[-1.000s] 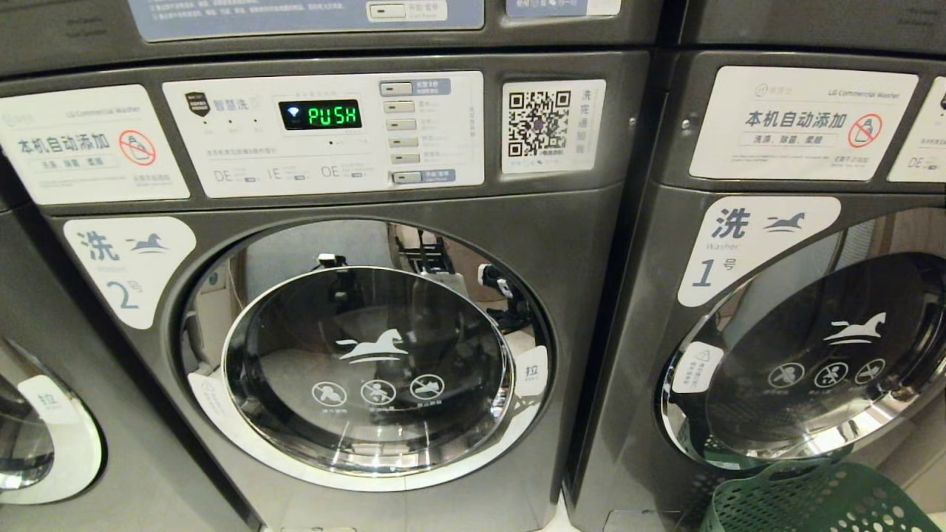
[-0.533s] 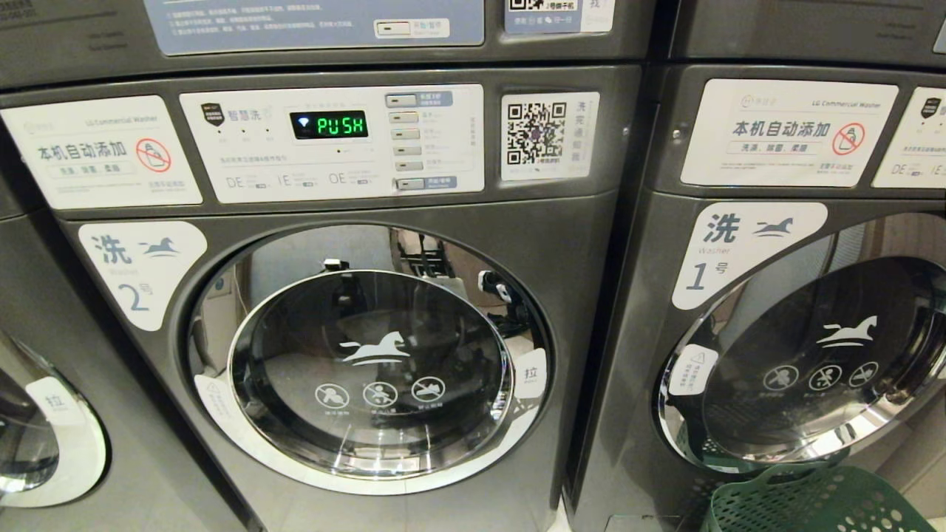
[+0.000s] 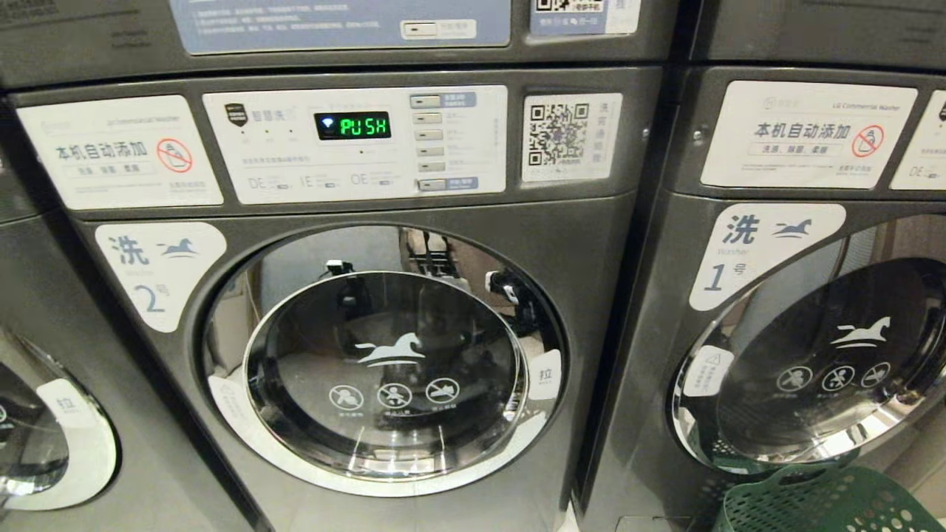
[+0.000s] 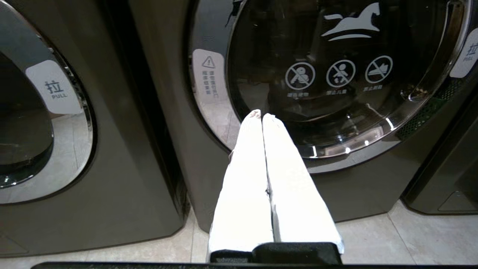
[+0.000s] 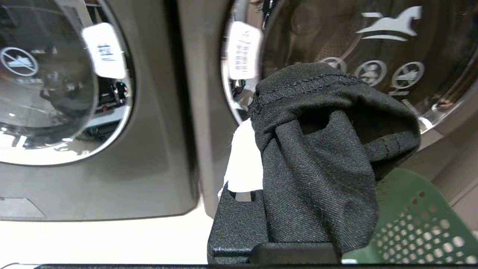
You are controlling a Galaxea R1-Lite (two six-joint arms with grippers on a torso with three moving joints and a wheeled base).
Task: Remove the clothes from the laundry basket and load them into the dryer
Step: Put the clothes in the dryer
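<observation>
The head view faces a row of dark grey front-loading machines; the washer marked 2 (image 3: 384, 355) fills the middle, its round chrome-rimmed glass door shut, a white horse emblem and three prohibition icons printed on the glass; above the door its control panel (image 3: 355, 144) shows PUSH in green, with a QR code sticker (image 3: 570, 137) just to the right; the washer marked 1 (image 3: 813, 332) stands directly to the right, its door also shut; a third machine (image 3: 44, 436) shows only in part at the left edge; the bottom edge of an upper tier of machines (image 3: 340, 29) runs along the top; neither arm shows in the head view.

The laundry basket (image 3: 813, 506), dark green with small round holes, sits on the floor at the near right, in front of the washer marked 1.

In the right wrist view the right gripper (image 5: 257, 123) has its jaws clenched on the clothes (image 5: 321, 157), a black garment with a stitched seam that drapes over the white fingers (image 5: 244, 164); it hangs above the basket's rim, near the door of the washer marked 1.

In the left wrist view the left gripper (image 4: 262, 116) is empty, its white jaws pressed together, pointing at the lower part of the washer marked 2's door, above the pale tiled floor (image 4: 410, 239).
</observation>
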